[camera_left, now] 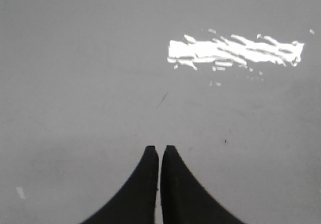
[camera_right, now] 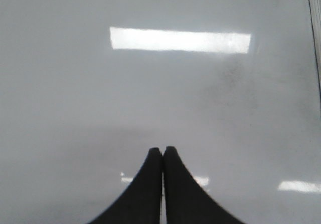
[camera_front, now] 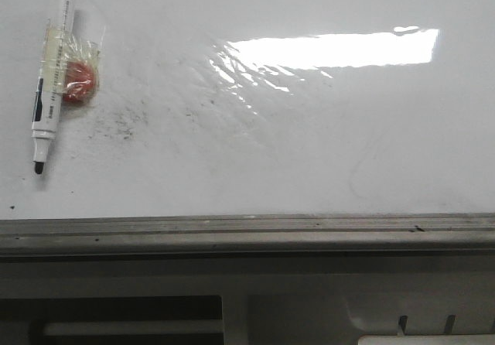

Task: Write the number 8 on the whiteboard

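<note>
So we're right at the start here. The big glossy white whiteboard [camera_front: 309,152] fills most of the front view, edged along the lower part of the frame by a grey metal rail [camera_front: 247,233], and there's no figure 8 on it anywhere, just faint grey smudges and a bright strip of light glare in the upper right. Nothing written yet, as far as we can tell.

The white whiteboard marker with a black tip [camera_front: 52,74] lies flat on the board in the upper left of the front view, cap off, tip pointing toward the lower edge of the frame. It has clear tape wrapped round its middle, holding a small red-orange lump [camera_front: 78,81] against its side. We can't tell what that lump is.

Neither arm shows in the front view. In the left wrist view the left tool [camera_left: 159,151] has its black fingers together with just a sliver of gap, holding nothing, over bare board. Same in the right wrist view: the right tool [camera_right: 162,151] is pressed together and empty.

So our read is that the step in hand is fetching the marker. Whichever arm goes will need to spread its fingers first, line up across the barrel, probably near that taped bit, and lift it without rolling it. The left one looks like the natural pick, since the marker sits on that side.
</note>
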Controlling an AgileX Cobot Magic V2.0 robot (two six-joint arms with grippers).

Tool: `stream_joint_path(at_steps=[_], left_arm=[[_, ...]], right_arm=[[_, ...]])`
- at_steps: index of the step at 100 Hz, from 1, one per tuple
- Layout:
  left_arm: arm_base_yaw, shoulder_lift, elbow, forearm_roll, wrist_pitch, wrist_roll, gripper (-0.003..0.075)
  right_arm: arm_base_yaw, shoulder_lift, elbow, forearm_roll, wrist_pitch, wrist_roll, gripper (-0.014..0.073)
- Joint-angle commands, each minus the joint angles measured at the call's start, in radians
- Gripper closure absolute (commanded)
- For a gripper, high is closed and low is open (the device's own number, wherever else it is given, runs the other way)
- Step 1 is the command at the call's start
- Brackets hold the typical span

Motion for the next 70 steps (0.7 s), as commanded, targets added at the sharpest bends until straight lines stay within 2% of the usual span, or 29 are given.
stream_joint_path(at_steps=[1, 18, 23, 28, 40, 47, 70], left_arm=[[0.001, 0.061, -0.084, 0.019, -0.054, -0.004, 0.0741], [0.001, 0.142, -0.145, 0.019, -0.057, -0.004, 0.0738], [0.001, 0.157, -0.150, 0.019, -0.075, -0.004, 0.0713], [0.001, 0.170, -0.150, 0.019, -0.103, -0.004, 0.0643], [0.001, 0.186, -0.150, 0.007, -0.187, -0.004, 0.0384], [0.001, 0.186, -0.150, -0.028, -0.230, -0.004, 0.0313], [-0.023, 0.209, -0.150, 0.000, -0.244, -0.004, 0.0313]], right_arm=[[-0.006, 0.033, -0.082, 0.005, 0.018, 0.002, 0.0657], [-0.006, 0.129, -0.131, 0.094, 0.052, 0.002, 0.0657], [-0.006, 0.142, -0.131, 0.102, 0.050, 0.002, 0.0657], [-0.006, 0.148, -0.131, 0.100, 0.047, 0.002, 0.0657], [-0.006, 0.148, -0.131, 0.093, 0.008, 0.002, 0.0657], [-0.006, 0.148, -0.131, 0.093, -0.001, 0.002, 0.0657], [-0.006, 0.148, -0.131, 0.093, 0.014, 0.002, 0.0657]])
